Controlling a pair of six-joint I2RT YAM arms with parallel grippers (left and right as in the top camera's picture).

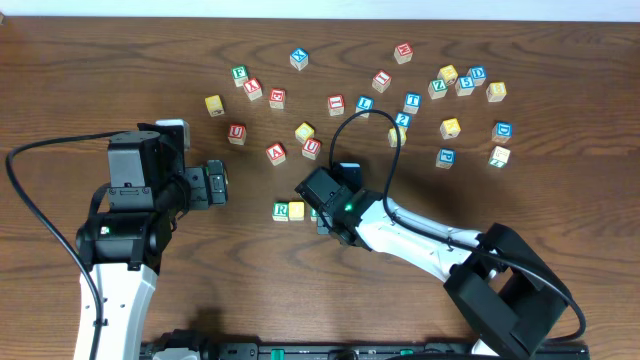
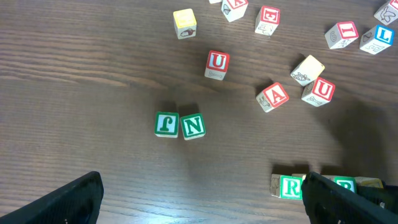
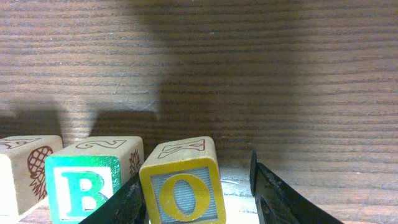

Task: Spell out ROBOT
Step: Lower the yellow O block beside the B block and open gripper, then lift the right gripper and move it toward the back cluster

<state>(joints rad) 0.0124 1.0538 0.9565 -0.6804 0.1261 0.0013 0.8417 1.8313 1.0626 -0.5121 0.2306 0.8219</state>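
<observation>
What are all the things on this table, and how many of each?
R cube: one, green letter, left end of the short row near the middle.
yellow cube: one, yellow face, right beside the R.
B cube: one, green letter, next in the row.
O cube: one, yellow letter, beside the B.
J and N cubes: two, green letters, side by side, left of the row.
loose cubes: about two dozen, red, blue, green and yellow, scattered on the far side.
table: one, dark brown wood.
left gripper: one, black, open and empty.
right gripper: one, black, open around the O cube.
</observation>
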